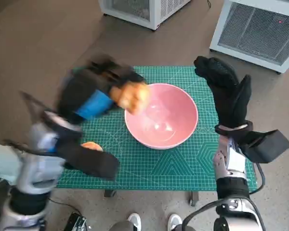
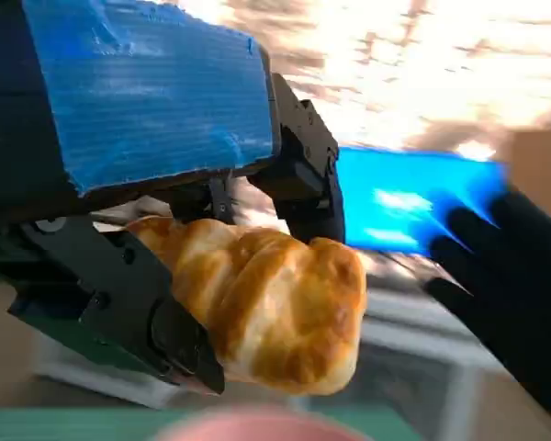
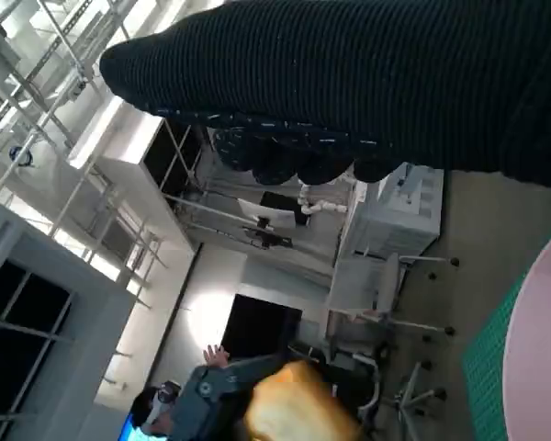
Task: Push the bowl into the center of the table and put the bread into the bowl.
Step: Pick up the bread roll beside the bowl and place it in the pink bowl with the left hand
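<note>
Bread [image 1: 131, 96] is clamped in the left hand [image 1: 94, 94], over the rim of the pink bowl [image 1: 161, 115] at ten o'clock. Bowl sits mid-mat. Right hand [image 1: 226, 91], fingers apart and holding nothing, stands beside the bowl at three o'clock. Carry the bread past the rim before letting go.

The pink bowl [image 1: 161, 115] mouth is unobstructed from above; its right flank is blocked by the right hand [image 1: 226, 91].

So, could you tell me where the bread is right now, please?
In the head view the bread is held in the left hand, just above the left rim of the pink bowl.
</note>
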Robot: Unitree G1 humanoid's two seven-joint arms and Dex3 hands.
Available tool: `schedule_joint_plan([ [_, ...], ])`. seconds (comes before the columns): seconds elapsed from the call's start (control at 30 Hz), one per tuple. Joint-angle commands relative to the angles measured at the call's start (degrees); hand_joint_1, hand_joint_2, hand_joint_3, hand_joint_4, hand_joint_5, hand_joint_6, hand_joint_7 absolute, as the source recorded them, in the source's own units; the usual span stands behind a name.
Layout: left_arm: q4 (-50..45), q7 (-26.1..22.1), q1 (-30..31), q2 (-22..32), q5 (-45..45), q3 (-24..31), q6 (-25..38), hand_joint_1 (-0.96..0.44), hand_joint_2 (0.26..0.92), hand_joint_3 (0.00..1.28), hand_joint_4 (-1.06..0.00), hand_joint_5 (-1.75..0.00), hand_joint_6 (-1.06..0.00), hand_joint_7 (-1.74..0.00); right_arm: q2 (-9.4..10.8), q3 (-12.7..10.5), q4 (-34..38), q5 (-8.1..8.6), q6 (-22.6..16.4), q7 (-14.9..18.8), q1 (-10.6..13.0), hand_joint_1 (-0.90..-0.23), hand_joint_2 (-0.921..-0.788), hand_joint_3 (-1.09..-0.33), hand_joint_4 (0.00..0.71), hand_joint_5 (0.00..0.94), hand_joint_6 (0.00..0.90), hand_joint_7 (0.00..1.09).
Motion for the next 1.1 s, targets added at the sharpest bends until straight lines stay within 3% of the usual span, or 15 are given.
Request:
schedule_joint_plan([
  [0.03, 7.24, 1.93, -3.32, -1.48, 1.76, -2.70, -4.61, 0.00, 0.905, 0.01, -0.80, -1.03, -0.72, -1.09, 0.11, -0.31, 0.88, -0.11, -0.13, 0.14, 1.24, -0.680, -0.921, -0.677, 0.263, 0.001, 0.137, 0.51],
  [0.27, 16.50, 3.72, -6.37, -3.57, 3.65, -5.28, -9.00, 0.00, 0.919, 0.03, -0.71, -1.11, -0.69, -1.13, 0.07, -0.35, 0.29, -0.13, -0.51, 0.02, 1.84, -0.677, -0.921, -0.679, 0.261, 0.000, 0.132, 0.50],
  [0.47, 21.39, 3.53, -7.32, -4.68, 3.08, -6.27, -10.76, 0.00, 0.919, 0.04, -0.70, -1.18, -0.68, -1.08, 0.09, -0.47, -0.57, 0.36, -0.45, 0.20, 2.59, -0.678, -0.921, -0.678, 0.259, 0.000, 0.131, 0.50],
  [0.53, 21.52, 2.48, -6.80, -4.73, 2.03, -6.00, -10.87, 0.00, 0.920, 0.08, -0.65, -1.19, -0.64, -1.16, 0.14, -0.47, -0.87, 0.44, -0.39, 0.19, 2.82, -0.679, -0.921, -0.678, 0.259, 0.000, 0.131, 0.50],
  [0.6, 20.90, 1.22, -6.01, -4.41, 1.49, -5.92, -10.72, 0.00, 0.920, 0.16, -0.52, -1.27, -0.58, -1.27, 0.17, -0.48, -1.19, 0.50, -0.25, 0.14, 3.04, -0.679, -0.921, -0.677, 0.259, 0.000, 0.131, 0.50],
  [0.63, 20.54, 0.68, -5.67, -4.21, 1.42, -5.95, -10.63, -0.02, 0.889, 0.15, -0.42, -0.94, -0.47, -1.01, 0.17, -0.48, -1.34, 0.51, -0.17, 0.10, 3.13, -0.679, -0.921, -0.677, 0.258, 0.000, 0.131, 0.50],
  [0.67, 20.27, 0.11, -5.49, -3.93, 1.48, -6.05, -10.62, -0.03, 0.884, 0.14, -0.41, -0.78, -0.46, -0.87, 0.18, -0.48, -1.49, 0.51, -0.09, 0.05, 3.24, -0.679, -0.921, -0.677, 0.258, 0.000, 0.131, 0.50],
  [0.7, 20.08, -0.31, -5.37, -3.75, 1.53, -6.08, -10.62, -0.07, 0.867, 0.09, -0.36, -0.51, -0.43, -0.61, 0.19, -0.47, -1.62, 0.51, -0.03, 0.00, 3.33, -0.679, -0.921, -0.678, 0.258, 0.000, 0.131, 0.50],
  [0.77, 19.62, -1.16, -5.24, -3.26, 1.66, -6.06, -10.70, -0.15, 0.842, 0.04, -0.28, -0.21, -0.40, -0.29, 0.24, -0.45, -1.86, 0.46, 0.08, -0.14, 3.48, -0.679, -0.921, -0.678, 0.257, 0.000, 0.130, 0.50],
  [0.9, 17.57, -4.50, -4.54, -2.25, -0.18, -5.13, -10.22, -0.28, 0.809, 0.01, -0.17, -0.05, -0.33, -0.10, 0.35, -0.45, -1.98, 0.33, 0.21, -0.47, 3.60, -0.679, -0.921, -0.676, 0.259, 0.001, 0.131, 0.50],
  [1.1, 12.94, -12.05, -2.28, -1.10, -8.44, -2.12, -8.12, -0.36, 0.802, 0.00, -0.08, -0.01, -0.28, -0.02, 0.72, -0.14, -2.38, -0.14, 0.35, -1.09, 3.76, -0.671, -0.921, -0.677, 0.258, 0.000, 0.131, 0.50],
])
